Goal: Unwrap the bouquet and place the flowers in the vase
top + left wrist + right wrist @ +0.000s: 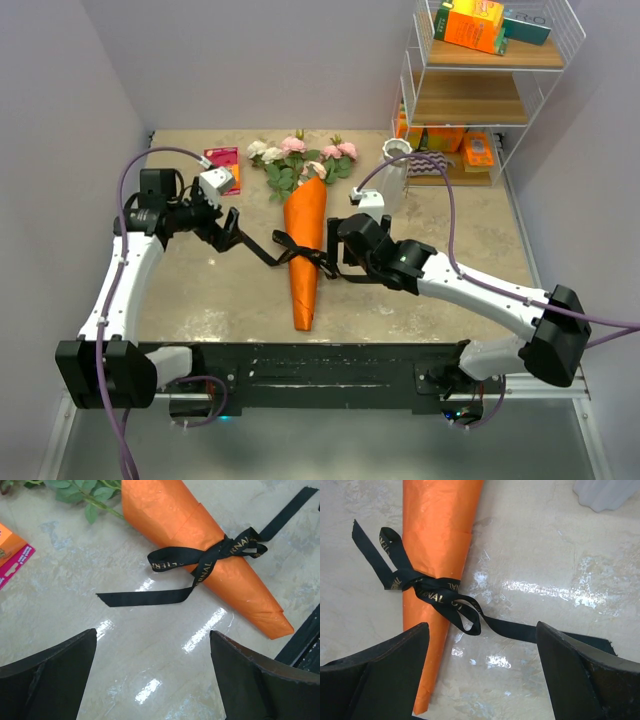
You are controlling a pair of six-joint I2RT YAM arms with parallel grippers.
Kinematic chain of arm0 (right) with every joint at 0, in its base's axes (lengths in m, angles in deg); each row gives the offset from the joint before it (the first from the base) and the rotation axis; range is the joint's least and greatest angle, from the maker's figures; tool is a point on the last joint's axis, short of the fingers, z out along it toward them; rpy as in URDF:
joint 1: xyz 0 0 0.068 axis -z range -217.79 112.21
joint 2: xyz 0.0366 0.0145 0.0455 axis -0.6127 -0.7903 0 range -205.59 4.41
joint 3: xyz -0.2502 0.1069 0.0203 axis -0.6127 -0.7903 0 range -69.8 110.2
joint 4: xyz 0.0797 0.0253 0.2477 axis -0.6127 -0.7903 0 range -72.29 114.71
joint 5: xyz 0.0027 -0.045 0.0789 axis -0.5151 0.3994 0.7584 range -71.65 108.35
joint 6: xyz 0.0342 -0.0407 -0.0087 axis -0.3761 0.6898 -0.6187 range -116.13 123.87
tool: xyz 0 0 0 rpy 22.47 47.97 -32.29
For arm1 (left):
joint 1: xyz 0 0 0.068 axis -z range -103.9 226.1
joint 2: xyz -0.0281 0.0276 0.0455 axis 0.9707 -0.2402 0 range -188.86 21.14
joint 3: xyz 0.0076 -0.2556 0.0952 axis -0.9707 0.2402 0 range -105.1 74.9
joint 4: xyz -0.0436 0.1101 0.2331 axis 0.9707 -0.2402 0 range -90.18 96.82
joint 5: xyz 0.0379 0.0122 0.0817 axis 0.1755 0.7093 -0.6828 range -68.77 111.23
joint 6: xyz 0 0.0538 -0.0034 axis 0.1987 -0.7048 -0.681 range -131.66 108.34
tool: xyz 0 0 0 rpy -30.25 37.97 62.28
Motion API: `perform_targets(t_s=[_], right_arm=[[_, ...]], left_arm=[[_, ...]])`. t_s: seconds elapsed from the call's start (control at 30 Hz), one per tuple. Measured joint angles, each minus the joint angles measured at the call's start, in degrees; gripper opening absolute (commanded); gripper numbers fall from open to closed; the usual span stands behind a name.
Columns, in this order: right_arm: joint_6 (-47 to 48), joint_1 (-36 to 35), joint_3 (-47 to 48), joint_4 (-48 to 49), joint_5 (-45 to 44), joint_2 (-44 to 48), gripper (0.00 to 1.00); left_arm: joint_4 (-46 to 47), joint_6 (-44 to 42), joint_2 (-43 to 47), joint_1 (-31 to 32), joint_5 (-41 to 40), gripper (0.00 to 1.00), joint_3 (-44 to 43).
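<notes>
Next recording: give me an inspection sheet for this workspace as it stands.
Surface: beige marbled table, glossy.
Job's things: bouquet lying flat mid-table, black ribbon still tied; flowers still in the paper; vase upright at far right, no flowers in it.
Clutter: pink packet at far left; orange boxes on the shelf rack.
Grippers: left gripper and right gripper open, either side of the bouquet, holding nothing.
Cables: purple cable along each arm; no snag seen.
Surroundings: grey walls; nothing else seen.
</notes>
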Motion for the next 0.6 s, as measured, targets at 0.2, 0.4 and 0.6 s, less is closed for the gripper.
perform_targets(t_s=[0.2,0.4,0.6], right_arm=[[-1.5,0.0,-2.9,1.3,0.2,0.1,0.89],[-1.6,-0.8,-11.6,4.8,0.8,0.6,0.89],[-2.0,-1.5,-18.3,9.3,1.7,-0.7,0.88]], left_arm=[[0.4,-1.4,0.9,2.1,3.0,0.99,4.1],[3.2,-2.5,0.7,8.0,4.0,0.99,10.0],[7.4,-2.6,-3.0,10.8,4.3,0.99,13.1]])
